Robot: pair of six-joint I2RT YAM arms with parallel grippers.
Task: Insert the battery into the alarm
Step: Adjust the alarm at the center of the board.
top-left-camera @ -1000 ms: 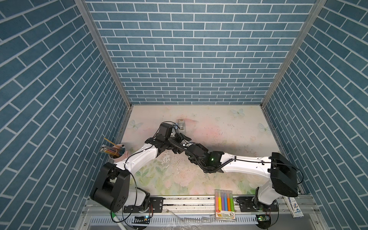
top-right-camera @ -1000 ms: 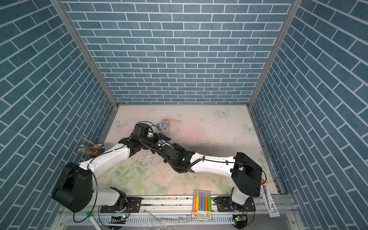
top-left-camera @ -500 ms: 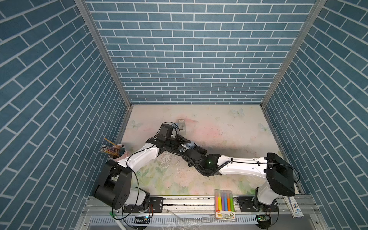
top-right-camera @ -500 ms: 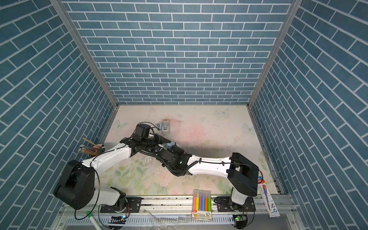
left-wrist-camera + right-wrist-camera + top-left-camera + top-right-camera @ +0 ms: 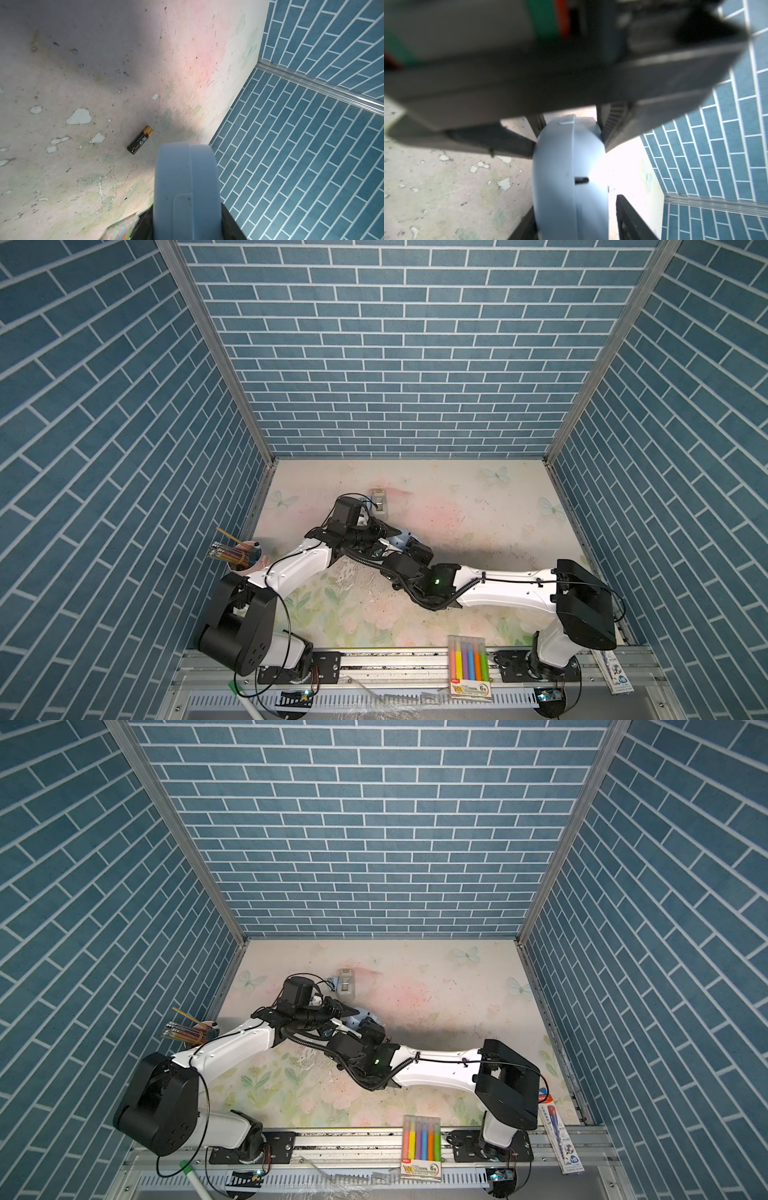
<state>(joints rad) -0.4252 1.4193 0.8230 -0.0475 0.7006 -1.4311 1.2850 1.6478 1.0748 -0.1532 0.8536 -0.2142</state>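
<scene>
Alarm (image 5: 187, 187) is clamped edge-on in left hand (image 5: 392, 534); right hand (image 5: 577, 214) stands apart around it. Risk: the narrow one-handed grip may let it swivel or drop.

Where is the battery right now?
In the left wrist view the battery lies flat on the worn mat, unheld, near the blue alarm but not touching it.

The alarm (image 5: 187, 187) is light blue, the battery (image 5: 140, 139) black and gold, the walls (image 5: 395, 364) teal brick.
</scene>
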